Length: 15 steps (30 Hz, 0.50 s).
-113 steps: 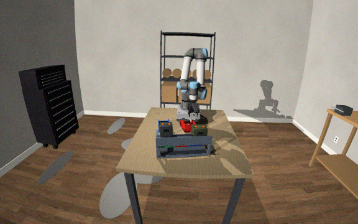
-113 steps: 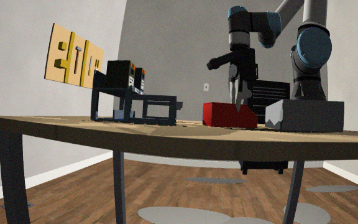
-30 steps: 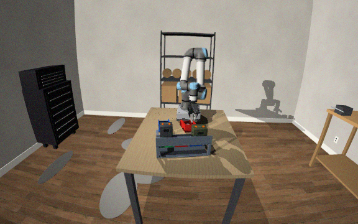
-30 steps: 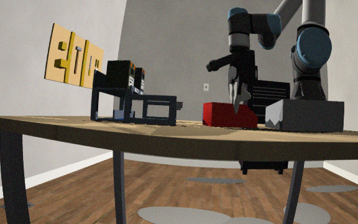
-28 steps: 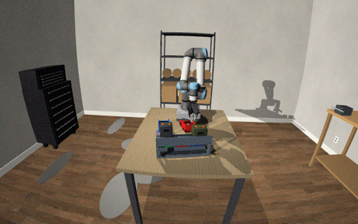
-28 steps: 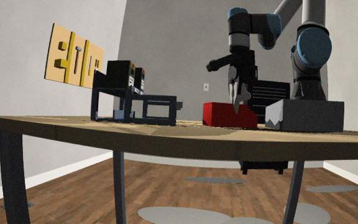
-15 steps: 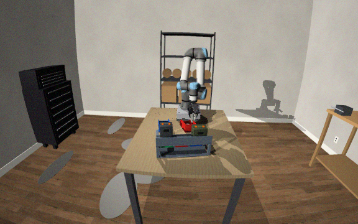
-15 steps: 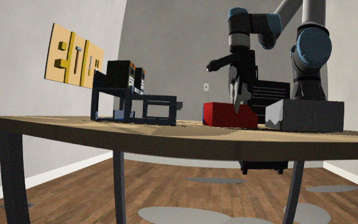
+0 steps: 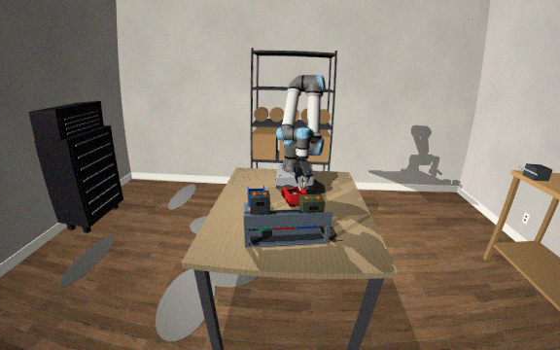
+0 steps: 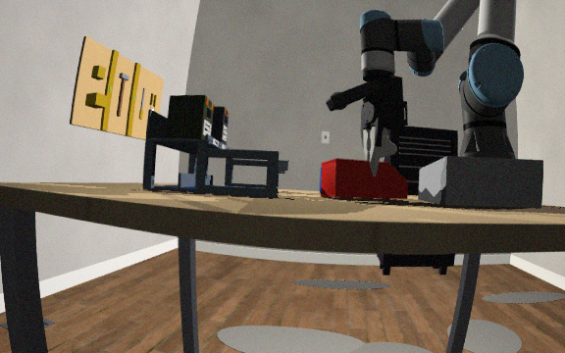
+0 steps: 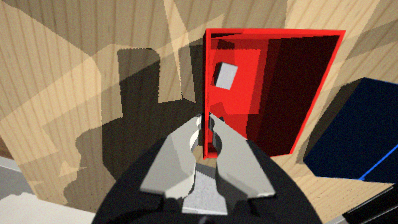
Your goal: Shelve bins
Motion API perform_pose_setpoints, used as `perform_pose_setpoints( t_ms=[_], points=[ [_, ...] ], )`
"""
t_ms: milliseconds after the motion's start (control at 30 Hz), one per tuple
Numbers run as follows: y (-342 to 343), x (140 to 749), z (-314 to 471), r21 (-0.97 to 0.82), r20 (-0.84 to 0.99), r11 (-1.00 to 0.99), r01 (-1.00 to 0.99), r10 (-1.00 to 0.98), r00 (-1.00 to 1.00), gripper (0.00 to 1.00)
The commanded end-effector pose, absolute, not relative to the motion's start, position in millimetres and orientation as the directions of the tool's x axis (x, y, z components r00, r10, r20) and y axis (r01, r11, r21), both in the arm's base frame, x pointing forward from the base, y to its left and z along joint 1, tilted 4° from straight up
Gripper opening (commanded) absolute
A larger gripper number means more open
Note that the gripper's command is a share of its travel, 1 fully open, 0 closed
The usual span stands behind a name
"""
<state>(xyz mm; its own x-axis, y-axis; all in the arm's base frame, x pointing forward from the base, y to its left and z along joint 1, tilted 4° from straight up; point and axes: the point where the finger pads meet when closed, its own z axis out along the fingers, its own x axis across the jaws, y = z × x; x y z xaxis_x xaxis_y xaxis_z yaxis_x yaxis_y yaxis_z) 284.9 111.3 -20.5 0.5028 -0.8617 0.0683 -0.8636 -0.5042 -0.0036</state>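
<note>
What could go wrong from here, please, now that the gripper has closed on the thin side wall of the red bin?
1. The gripper pinches only the thin wall of the red bin; lifted from one edge, it may twist or slip.
2. Tilting could spill the small grey part inside.
3. The blue box sits close by and could get knocked.

The top view looks down from high and far across the room, facing me over the table point(image 9: 222, 258). The exterior view sits low at the table's edge, close, seeing my fingers point(image 10: 375, 164) side-on. My wrist view looks straight down past them. All three share the red bin point(image 11: 240, 75) under my fingertips.
</note>
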Motion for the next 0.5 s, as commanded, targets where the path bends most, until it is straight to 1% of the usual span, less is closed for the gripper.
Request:
perform_pose_setpoints(
  t_ms=[0,467],
  points=[
    [112,288,-15,-0.009,0.071,-0.505,-0.863,-0.861,0.503,0.00],
    [112,287,-5,-0.009,0.071,-0.505,-0.863,-0.861,0.503,0.00]
  ],
)
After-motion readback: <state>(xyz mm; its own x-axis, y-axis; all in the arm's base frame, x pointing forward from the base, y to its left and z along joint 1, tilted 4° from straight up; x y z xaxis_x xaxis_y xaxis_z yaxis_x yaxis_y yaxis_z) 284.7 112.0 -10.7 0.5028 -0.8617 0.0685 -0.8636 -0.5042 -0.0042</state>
